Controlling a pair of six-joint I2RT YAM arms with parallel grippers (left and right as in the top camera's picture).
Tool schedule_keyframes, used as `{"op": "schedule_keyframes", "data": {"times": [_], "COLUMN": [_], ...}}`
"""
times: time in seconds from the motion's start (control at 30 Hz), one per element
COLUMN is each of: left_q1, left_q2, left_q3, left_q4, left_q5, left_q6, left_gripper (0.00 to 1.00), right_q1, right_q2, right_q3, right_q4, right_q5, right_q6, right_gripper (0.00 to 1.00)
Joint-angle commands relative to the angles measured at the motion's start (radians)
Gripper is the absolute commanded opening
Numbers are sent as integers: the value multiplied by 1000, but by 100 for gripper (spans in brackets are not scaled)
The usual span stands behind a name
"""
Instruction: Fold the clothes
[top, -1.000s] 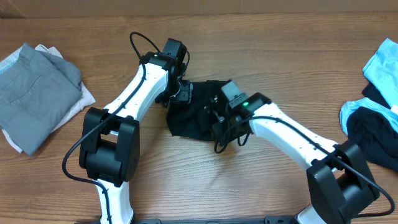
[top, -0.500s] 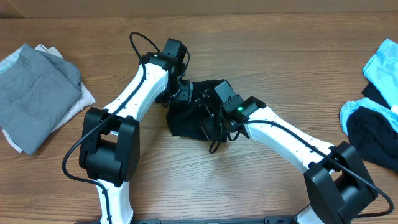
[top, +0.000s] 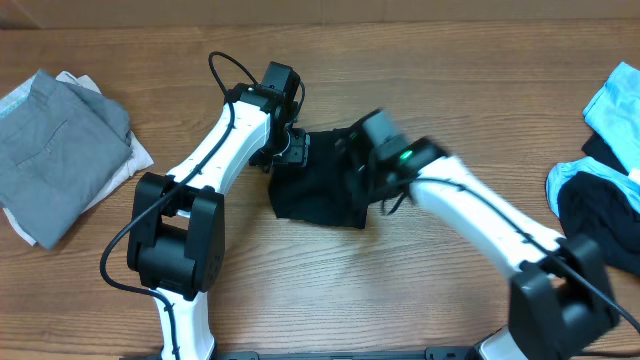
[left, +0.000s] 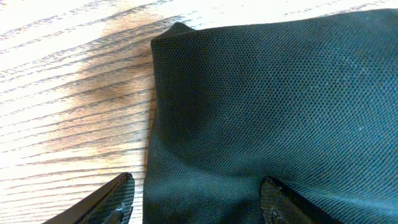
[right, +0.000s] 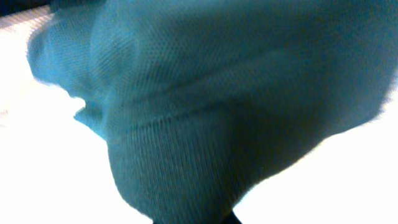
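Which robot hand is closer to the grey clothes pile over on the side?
Left. The left gripper sits at the black garment's edge facing the grey clothes pile; the right gripper is over the garment's opposite side, farther away.

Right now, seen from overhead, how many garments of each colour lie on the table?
Black garments: 2
Light blue garments: 2
Grey garment: 1
White garment: 1
Total: 6, though those at the right overlap, so less certain.
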Motion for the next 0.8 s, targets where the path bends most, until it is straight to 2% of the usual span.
{"op": "schedule_keyframes", "data": {"times": [0.0, 0.2, 0.23, 0.3, 0.37, 0.43, 0.6, 0.63, 0.77], "left_q1": [0, 0, 0, 0, 0, 0, 0, 0, 0], "left_q2": [-6, -6, -6, -6, -6, -6, -6, -6, -19], "left_q3": [-8, -8, -8, -8, -8, -8, -8, -8, 41], "left_q4": [-2, -1, -2, -3, -6, -6, -6, -10, -32], "left_q5": [-6, -8, -8, -6, -6, -6, 4, 24, 145], "left_q6": [-6, -7, -7, -7, -7, -6, -6, -1, 6], "left_gripper": [68, 68, 68, 68, 68, 68, 67, 65, 66], "right_q1": [-141, -212, -212, -211, -211, -211, -211, -211, -213], "right_q2": [-79, -63, -63, -63, -63, -63, -63, -63, -63], "right_q3": [127, 104, 87, 58, 39, 10, 5, 5, 5], "right_q4": [-109, -232, -243, -262, -270, -288, -316, -312, -251], "right_q5": [-20, -43, -43, -43, -43, -34, -13, -21, -34], "right_q6": [11, 4, 3, 4, 4, 3, 4, 3, -11], "right_gripper": [4, 6, 13, 21, 21, 34, 30, 33, 34]}}
